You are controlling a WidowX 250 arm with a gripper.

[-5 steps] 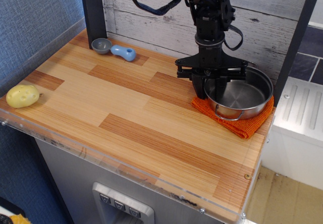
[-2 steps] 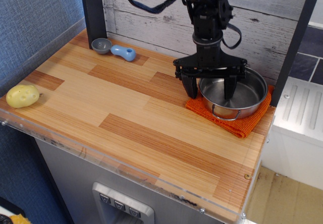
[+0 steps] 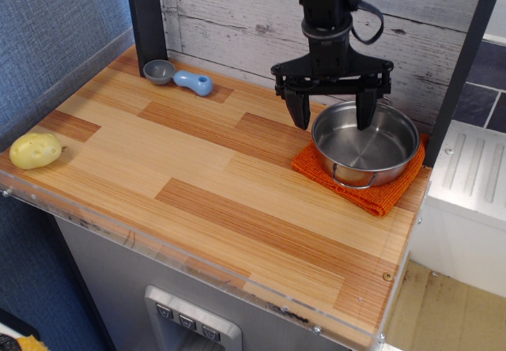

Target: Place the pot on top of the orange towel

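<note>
The shiny steel pot sits on the orange towel at the right back of the wooden table. A wire loop handle shows at its front. My gripper is open and empty, raised just above the pot's left rim. One finger hangs outside the pot to its left, the other over the pot's inside. Neither finger touches the pot.
A grey scoop with a blue handle lies at the back left by a dark post. A yellow potato lies at the left front edge. The table's right edge runs just past the towel. A plank wall stands behind.
My gripper let go of the pot's rim, opened and rose straight up. The pot settled flat on the towel and shifted slightly left.
</note>
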